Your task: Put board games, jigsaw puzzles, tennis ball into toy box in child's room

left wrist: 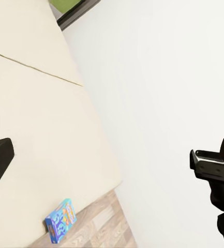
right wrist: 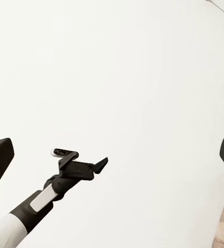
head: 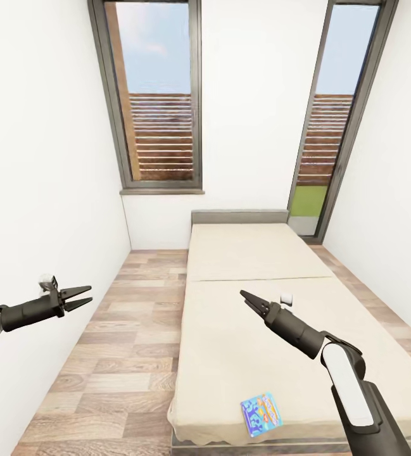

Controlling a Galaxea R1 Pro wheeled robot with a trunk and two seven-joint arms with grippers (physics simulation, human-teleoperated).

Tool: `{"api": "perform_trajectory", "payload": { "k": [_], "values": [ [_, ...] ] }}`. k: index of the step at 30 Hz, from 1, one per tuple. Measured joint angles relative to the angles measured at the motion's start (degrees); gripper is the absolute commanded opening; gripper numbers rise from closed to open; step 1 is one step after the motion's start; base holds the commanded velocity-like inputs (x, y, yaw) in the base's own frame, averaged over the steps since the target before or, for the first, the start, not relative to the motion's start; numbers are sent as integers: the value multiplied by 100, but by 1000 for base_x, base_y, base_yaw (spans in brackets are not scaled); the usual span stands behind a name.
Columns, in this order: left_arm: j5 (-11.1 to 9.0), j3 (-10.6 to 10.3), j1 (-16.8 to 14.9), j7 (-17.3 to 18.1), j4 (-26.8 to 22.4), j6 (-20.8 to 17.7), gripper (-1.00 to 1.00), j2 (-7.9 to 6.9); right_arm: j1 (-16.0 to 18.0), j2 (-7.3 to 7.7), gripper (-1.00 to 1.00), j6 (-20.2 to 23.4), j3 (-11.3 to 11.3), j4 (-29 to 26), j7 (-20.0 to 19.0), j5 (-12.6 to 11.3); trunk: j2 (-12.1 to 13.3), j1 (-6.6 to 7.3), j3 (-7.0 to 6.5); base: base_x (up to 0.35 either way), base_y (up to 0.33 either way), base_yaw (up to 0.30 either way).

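One game in sight: a small blue board game (head: 260,412) lies flat on the bed, free of both grippers.
Left wall: plain white, running from the near left to the far corner.
Left gripper (head: 82,297): held in the air over the wood plank floor (head: 123,354), left of the bed; its two dark fingers are spread apart with nothing between them.
Left gripper from the right wrist view (right wrist: 102,164): seen against the white wall, a dark pointed finger showing past its mount.
Left window (head: 158,95): tall, dark-framed, in the far wall above the floor strip, with slatted fencing and sky outside.
Bed (head: 256,266): low and wide, beige mattress with a seam across it, grey headboard against the far wall.
Right gripper (head: 246,296): raised above the middle of the mattress, pointing left and far; the fingers are spread wide apart, empty.
Blue board game on the bed: near the near edge of the mattress, well apart from the right gripper and nearer than it; in the left wrist view (left wrist: 60,220) it sits right by the mattress edge.
Right window (head: 332,114): tall, dark-framed, reaching down beside the headboard.
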State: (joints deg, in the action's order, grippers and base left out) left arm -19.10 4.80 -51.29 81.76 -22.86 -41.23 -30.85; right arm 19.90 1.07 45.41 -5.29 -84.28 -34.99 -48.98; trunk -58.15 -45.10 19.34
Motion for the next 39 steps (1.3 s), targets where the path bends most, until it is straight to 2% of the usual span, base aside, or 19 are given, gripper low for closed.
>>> {"api": "perform_trajectory", "payload": {
  "k": [15, 20, 26, 39],
  "values": [
    [-1, 4, 0, -40, 0, 6, 100, 0, 0, -12, 100, 30, -27, 83, 23, 0, -602, -330, 270, 0, 0, 0],
    [-1, 3, 0, -43, -1, 8, 100, 0, 0, -16, 100, 57, -173, 272, 30, -2, -803, -440, 360, -9, 0, 0],
    [-3, 1, 0, -45, 0, 12, 100, 0, 7, -18, 100, 67, -434, 810, 32, -13, -1043, -574, 467, -197, 0, 0],
    [-2, 0, 0, -45, 0, 8, 100, 1, 9, -18, 100, 71, -539, 1030, 28, -40, -1565, -857, 701, -52, 0, 0]
  ]
}}
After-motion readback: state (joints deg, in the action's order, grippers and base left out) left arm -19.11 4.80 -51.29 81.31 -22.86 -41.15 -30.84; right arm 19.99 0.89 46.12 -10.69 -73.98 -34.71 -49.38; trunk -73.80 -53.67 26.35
